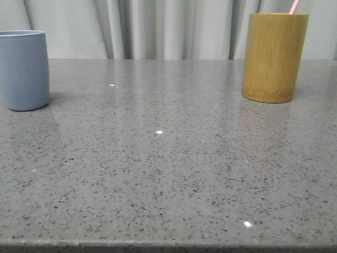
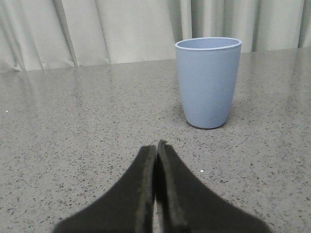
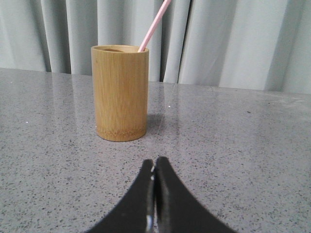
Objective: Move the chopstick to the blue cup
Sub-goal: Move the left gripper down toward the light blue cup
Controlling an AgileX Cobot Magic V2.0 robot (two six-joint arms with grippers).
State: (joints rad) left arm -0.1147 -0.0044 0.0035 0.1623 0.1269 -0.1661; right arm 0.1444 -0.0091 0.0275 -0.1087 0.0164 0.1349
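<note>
The blue cup (image 1: 23, 70) stands upright at the far left of the table; it also shows in the left wrist view (image 2: 207, 81). A pale pink chopstick (image 1: 294, 6) pokes up out of the tan bamboo holder (image 1: 274, 57) at the far right, and leans in the holder (image 3: 120, 92) in the right wrist view (image 3: 154, 24). My left gripper (image 2: 156, 145) is shut and empty, short of the blue cup. My right gripper (image 3: 154, 162) is shut and empty, short of the holder. Neither gripper shows in the front view.
The speckled grey stone table (image 1: 168, 168) ends at a front edge near the camera. A pale pleated curtain (image 1: 147, 26) hangs behind the table's back edge.
</note>
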